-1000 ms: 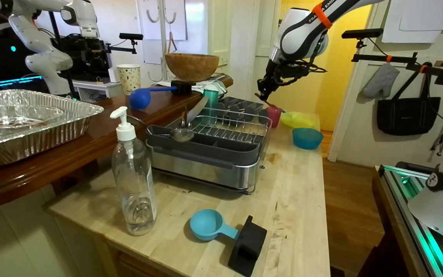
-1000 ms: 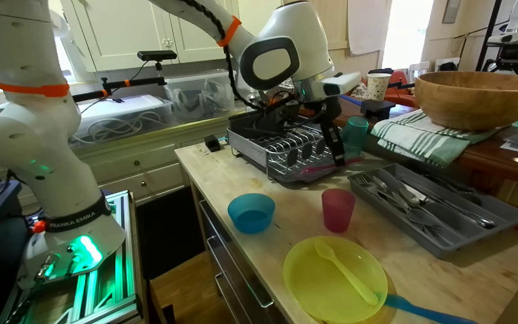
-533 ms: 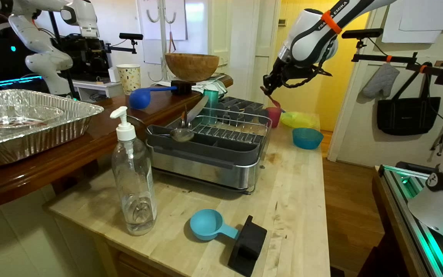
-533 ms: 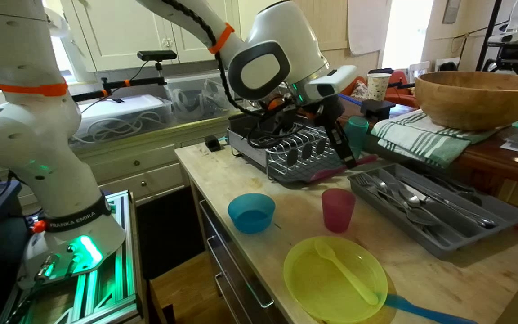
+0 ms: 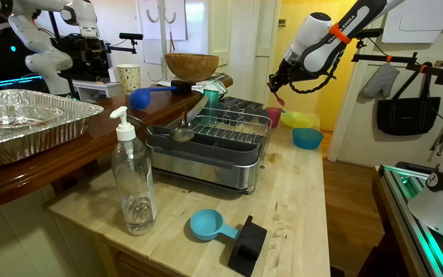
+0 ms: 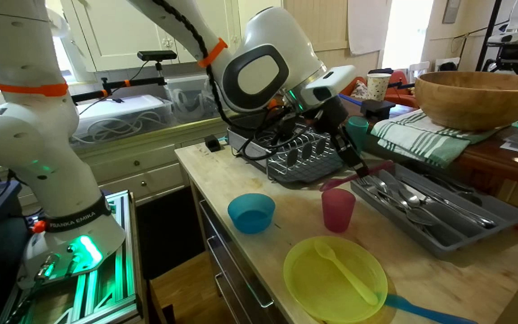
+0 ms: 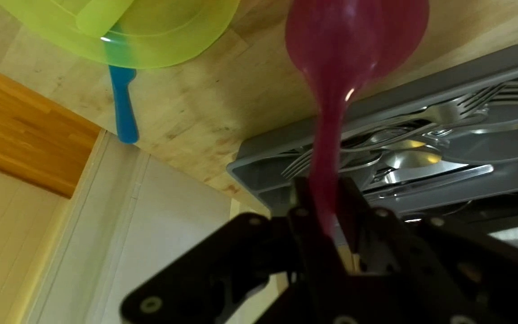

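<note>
Frankly, with the gripper (image 7: 324, 189) pinching the red spoon (image 7: 331, 112) aloft near the tray (image 6: 470, 240), toward the counter's (image 6: 292, 220) back edge, a low swing could topple the cup (image 6: 338, 210) (light, I'd guess).

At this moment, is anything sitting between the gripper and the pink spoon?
Nothing visible: the gripper clasps the pink spoon directly by its handle. In the wrist view, the pink cup shows behind the spoon's head and the gray cutlery tray behind its handle; neither comes between spoon and gripper.
</note>
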Controlling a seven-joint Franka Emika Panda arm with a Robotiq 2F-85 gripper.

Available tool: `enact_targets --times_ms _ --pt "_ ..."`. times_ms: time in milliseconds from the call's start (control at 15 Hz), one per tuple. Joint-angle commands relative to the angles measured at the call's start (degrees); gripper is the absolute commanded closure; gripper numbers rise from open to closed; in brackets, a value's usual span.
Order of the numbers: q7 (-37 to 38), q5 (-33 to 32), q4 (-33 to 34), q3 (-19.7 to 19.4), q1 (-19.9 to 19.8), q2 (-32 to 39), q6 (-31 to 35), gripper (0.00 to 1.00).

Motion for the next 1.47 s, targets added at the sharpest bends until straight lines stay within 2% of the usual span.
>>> enact_targets --times_ms 0,533,800,1067,1400 --pt "9.4 -8.5 0.6 -5.8 4.4 2.0 3.1 0.95" --pt "25.7 -21.6 1.4 -18.6 15.6 5.4 7.9 0.95" --pt "33.1 -26.0 2.4 -28.5 24.2 9.6 12.1 0.95" --pt "35.4 -25.4 1.1 -36.7 32.4 13.5 14.7 0.95" --pt "36.7 -23.9 -1.2 -44.2 40.8 18.6 17.3 0.95"
